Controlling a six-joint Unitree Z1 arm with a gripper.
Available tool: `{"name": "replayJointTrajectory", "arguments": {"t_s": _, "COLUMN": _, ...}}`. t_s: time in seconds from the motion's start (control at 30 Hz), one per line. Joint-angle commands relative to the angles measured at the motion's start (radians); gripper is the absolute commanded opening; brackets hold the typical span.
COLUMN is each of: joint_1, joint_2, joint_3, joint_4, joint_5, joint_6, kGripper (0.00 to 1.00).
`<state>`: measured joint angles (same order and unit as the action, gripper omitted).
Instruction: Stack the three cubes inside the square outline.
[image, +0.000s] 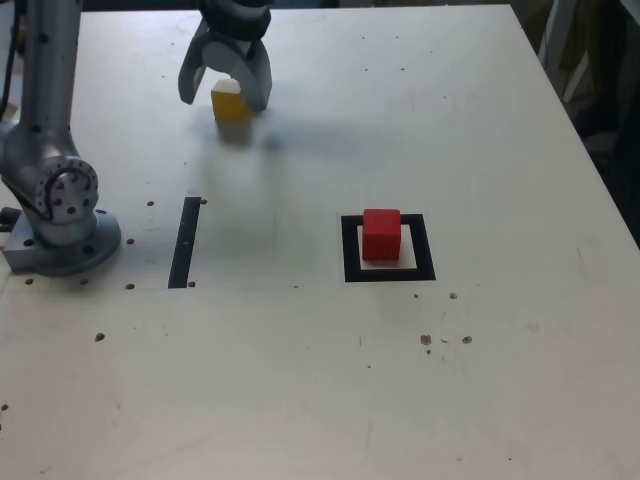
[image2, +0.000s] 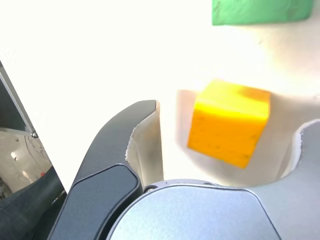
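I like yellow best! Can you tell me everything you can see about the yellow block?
The yellow block is a small, plain cube, orange-yellow with tiny dark specks, looking solid and matte. It sits flat on the pale table, far from the base of the arm and away from the black square. The gripper straddles it with open jaws, one on each side, with gaps showing, so nothing grips it. A green block lies just beyond it.

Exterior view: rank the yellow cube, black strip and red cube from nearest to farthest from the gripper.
1. Yellow cube: between the jaws of the gripper, at the table's far side.
2. Black strip: nearer the camera, beside the arm's base.
3. Red cube: inside the square outline, toward the view's right.
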<state>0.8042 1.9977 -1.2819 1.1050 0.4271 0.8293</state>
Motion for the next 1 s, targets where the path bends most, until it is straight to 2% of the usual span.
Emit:
{"name": "replayJointTrajectory", "arguments": {"t_s": 0.0, "joint_1": 0.001, "joint_2": 0.012, "joint_3": -0.008, "joint_4": 0.004, "joint_5": -0.001, "joint_6": -0.003, "kGripper": 0.80}}
{"name": "replayJointTrajectory", "arguments": {"t_s": 0.27, "joint_1": 0.001, "joint_2": 0.035, "joint_3": -0.020, "joint_4": -0.009, "joint_5": -0.002, "joint_6": -0.008, "kGripper": 0.45}}
{"name": "replayJointTrajectory", "arguments": {"t_s": 0.37, "joint_1": 0.001, "joint_2": 0.035, "joint_3": -0.020, "joint_4": -0.013, "joint_5": -0.004, "joint_6": -0.007, "kGripper": 0.37}}
{"name": "replayJointTrajectory", "arguments": {"t_s": 0.97, "joint_1": -0.035, "joint_2": 0.034, "joint_3": -0.020, "joint_4": -0.008, "joint_5": -0.027, "joint_6": -0.006, "kGripper": 0.35}}
